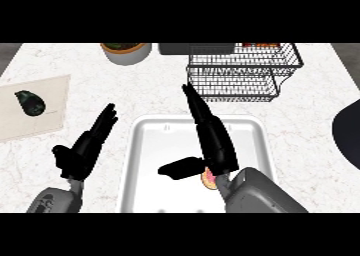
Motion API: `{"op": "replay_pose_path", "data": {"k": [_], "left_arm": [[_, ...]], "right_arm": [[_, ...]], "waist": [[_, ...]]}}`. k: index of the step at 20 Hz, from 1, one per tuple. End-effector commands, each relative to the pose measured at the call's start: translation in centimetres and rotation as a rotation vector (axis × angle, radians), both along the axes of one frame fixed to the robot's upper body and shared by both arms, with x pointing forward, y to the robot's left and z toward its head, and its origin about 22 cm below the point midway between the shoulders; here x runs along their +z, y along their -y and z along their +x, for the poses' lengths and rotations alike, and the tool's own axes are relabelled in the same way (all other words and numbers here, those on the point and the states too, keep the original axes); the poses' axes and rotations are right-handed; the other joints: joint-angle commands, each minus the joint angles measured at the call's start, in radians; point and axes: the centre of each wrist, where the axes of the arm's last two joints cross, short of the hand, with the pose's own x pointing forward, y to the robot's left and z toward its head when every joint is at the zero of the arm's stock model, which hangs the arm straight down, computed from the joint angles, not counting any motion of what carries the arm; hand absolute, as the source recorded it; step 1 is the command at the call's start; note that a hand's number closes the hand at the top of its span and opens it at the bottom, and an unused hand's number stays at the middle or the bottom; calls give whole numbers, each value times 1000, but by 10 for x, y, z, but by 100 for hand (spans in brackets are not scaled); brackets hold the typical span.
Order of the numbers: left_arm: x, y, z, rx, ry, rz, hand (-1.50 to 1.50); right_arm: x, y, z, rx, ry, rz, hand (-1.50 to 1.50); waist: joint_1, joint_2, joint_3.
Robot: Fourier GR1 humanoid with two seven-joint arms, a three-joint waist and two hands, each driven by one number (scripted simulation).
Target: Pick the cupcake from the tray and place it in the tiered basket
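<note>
A white counter (316, 170), faintly veined in grey like marble, fills nearly the whole view. Beyond its far corners a dark grey surface shows: one wedge at the left (1, 56), another at the right (354, 55). At the far edge stand a pale round pot (127, 54) with dark contents and a dark box (184, 48). On the left lies a beige board (20, 125), slightly askew, bearing a small dark object (31, 102). A dark rounded shape (353, 132) is cut by the right edge. Light is even and soft.
</note>
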Motion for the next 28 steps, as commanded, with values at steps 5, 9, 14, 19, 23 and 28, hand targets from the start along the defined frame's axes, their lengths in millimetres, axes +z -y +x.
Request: {"op": "replay_pose_path", "data": {"k": [5,9,14,19,23,28], "left_arm": [[-6,-3,-6,14,-30,7,0],[-3,-1,-6,1,-20,10,0],[0,-19,-2,6,-2,3,0],[-2,-8,-2,5,15,1,0],[-5,2,-7,-7,16,-5,0],[2,-6,-2,-4,5,-18,0]], "right_arm": [[17,21,7,41,-177,-730,-150],[56,-5,-10,81,-247,-924,-150],[102,-18,-41,110,-329,-987,-150],[111,-25,-52,61,-355,-982,-150],[94,-31,-48,-67,-309,-949,-150],[68,-19,-42,-82,-405,-1103,-150]], "waist": [[-13,-20,-7],[-5,-13,-2],[-8,0,2],[-7,1,3],[4,6,4],[-7,2,2]]}}
